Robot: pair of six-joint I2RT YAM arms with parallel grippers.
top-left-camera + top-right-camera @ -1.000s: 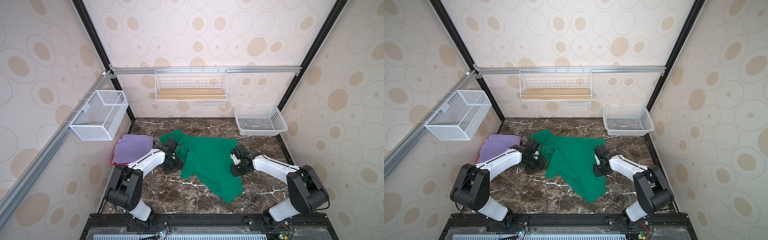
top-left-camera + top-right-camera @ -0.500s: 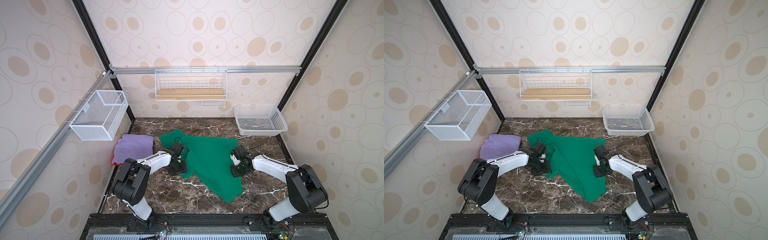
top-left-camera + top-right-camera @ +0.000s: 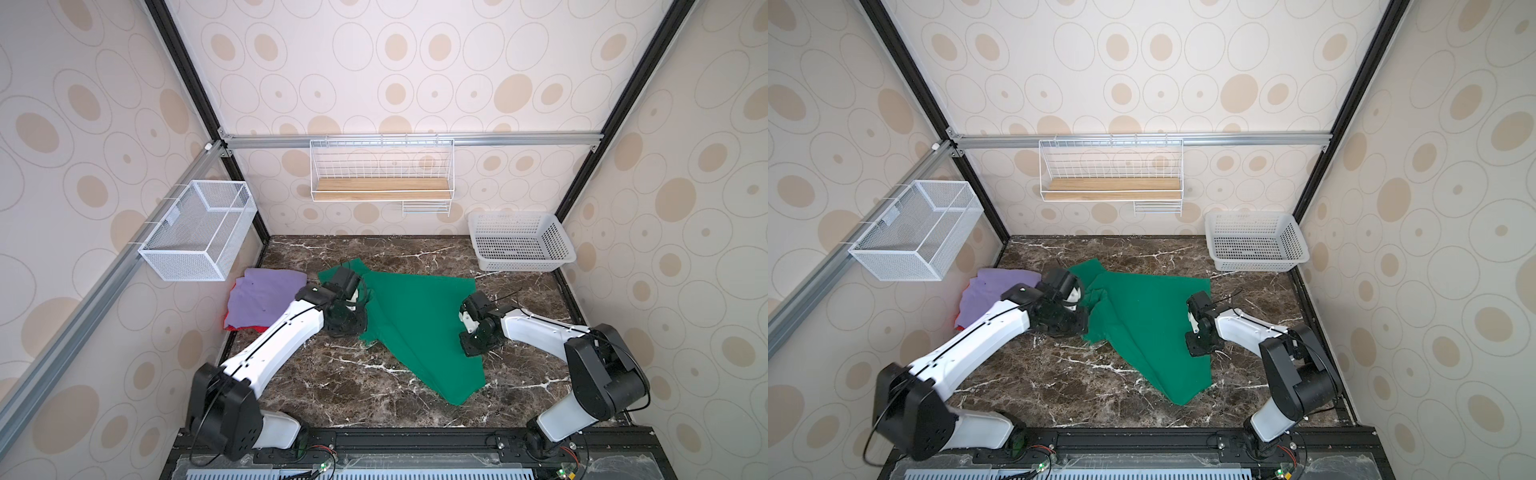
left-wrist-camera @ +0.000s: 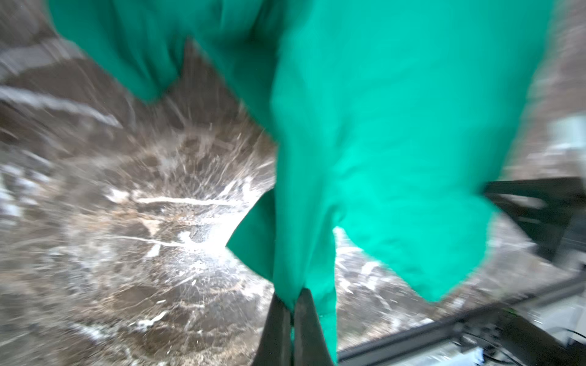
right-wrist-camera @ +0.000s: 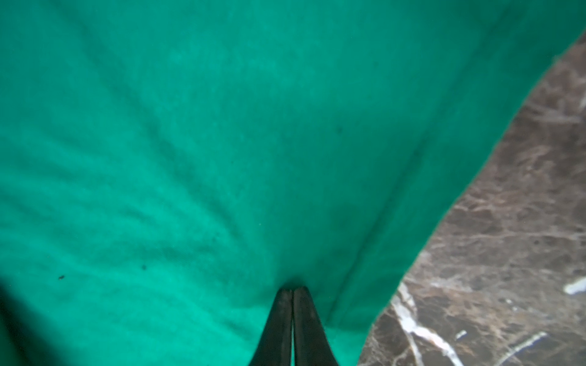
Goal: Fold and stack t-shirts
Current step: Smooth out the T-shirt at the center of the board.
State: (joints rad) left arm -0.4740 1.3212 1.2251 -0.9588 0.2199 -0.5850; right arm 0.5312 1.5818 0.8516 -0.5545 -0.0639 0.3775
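Bench: dark marble bench (image 3: 316, 386) is carrying all three shirts inside a booth with spotted wallpaper.
Stack: purple t-shirt (image 3: 262, 299) is lying folded at the far left edge, covering the red t-shirt (image 3: 249, 328), which is showing only a thin strip.
Green t-shirt (image 3: 419, 316): is sprawling unfolded and creased across the middle of the bench, one long corner trailing toward the front.
Left gripper (image 4: 293, 295): is clamping a bunched fold of the green t-shirt at its left side, jaws pressed together on cloth.
Right gripper (image 5: 292, 289): is pinching the green t-shirt near its right edge, jaws closed on the fabric.
Done: two shirts are seemingly sitting folded and stacked.
Remaining: the green t-shirt is apparently awaiting every fold, then its place on the stack.
Basket (image 3: 559, 245): is standing at the far right corner, apart from the shirts.
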